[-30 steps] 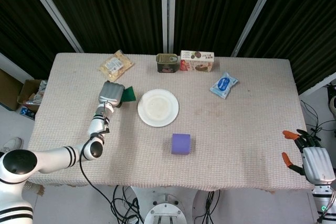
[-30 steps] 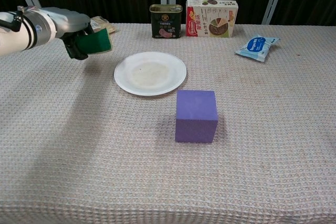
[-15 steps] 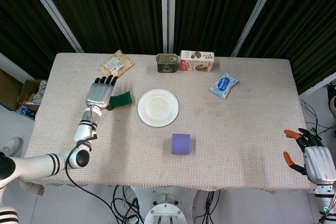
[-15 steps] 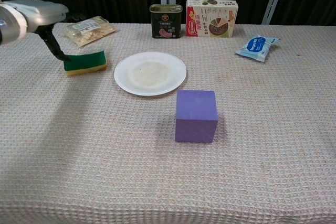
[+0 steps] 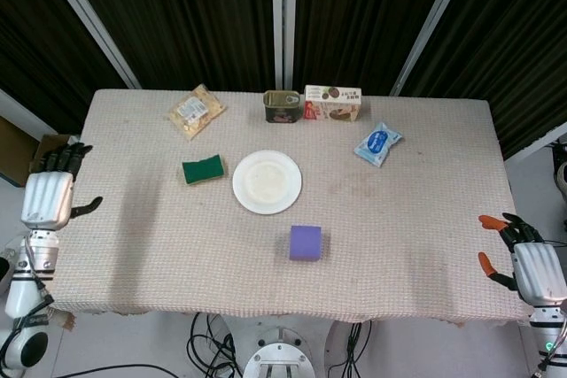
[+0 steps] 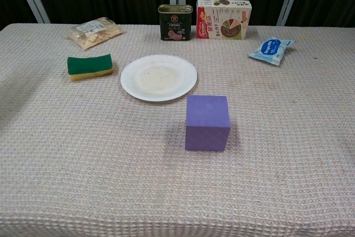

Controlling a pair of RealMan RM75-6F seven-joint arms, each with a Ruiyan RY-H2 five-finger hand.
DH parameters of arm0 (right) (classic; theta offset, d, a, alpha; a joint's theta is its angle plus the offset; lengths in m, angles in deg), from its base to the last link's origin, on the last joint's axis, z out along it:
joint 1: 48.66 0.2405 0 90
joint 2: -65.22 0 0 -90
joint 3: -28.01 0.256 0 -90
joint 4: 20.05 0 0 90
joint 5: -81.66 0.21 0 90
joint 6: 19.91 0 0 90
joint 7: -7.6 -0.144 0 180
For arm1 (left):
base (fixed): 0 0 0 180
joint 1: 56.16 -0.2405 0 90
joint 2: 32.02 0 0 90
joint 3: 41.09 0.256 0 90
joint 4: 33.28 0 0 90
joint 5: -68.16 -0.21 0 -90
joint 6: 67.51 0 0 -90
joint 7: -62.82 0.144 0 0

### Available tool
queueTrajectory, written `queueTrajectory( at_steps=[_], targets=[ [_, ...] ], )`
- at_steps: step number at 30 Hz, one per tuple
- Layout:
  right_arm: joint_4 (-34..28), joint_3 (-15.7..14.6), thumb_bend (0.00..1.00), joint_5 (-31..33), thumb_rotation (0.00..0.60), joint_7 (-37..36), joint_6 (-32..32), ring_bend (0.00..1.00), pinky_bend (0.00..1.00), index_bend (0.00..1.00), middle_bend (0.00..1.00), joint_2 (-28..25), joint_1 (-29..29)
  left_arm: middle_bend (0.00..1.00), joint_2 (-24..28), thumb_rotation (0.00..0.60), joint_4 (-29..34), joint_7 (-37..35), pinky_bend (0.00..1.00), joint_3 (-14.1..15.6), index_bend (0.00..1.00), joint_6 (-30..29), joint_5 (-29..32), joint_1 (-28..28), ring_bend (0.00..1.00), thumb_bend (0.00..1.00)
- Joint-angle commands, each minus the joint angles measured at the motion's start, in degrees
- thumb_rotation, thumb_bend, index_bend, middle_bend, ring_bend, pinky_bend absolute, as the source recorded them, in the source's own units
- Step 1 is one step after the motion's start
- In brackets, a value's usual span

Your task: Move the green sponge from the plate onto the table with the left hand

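Left hand (image 5: 49,194): you see it only in the head view, off the table's left edge; the chest view leaves it out altogether; its arm runs off the bottom left corner
Right hand (image 5: 532,265): head view only, at the lower right; the wrist is cut by the bottom edge; the chest view does not reach it
Table (image 6: 288,154): in the chest view its near edge and both sides run out of frame
Green can (image 5: 282,105): label print too small for you to read from the head view
Printed box (image 6: 223,19): small text unreadable in both views
Blue packet (image 5: 378,143): lettering too small to tell
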Motion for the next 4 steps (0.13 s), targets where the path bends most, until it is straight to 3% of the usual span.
queueTrajectory(
  at_steps=[1, 4],
  targets=[
    [-0.5, -0.1, 0.26, -0.5, 0.6, 0.6, 0.6, 0.16, 0.24, 0.25, 0.3, 0.3, 0.5, 0.14, -0.3, 0.6, -0.5, -0.4, 0.15, 3.9, 0.16, -6.4, -5.7, -6.0, 0.13, 0.13],
    [-1.0, -0.2, 0.26, -0.9, 0.6, 1.0, 1.0, 0.16, 0.24, 0.25, 0.3, 0.4, 1.0, 0.14, -0.5, 0.6, 0.3, 1.3, 0.15, 5.5, 0.16, -8.1, -8.1, -8.8, 0.13, 0.13]
  ],
)
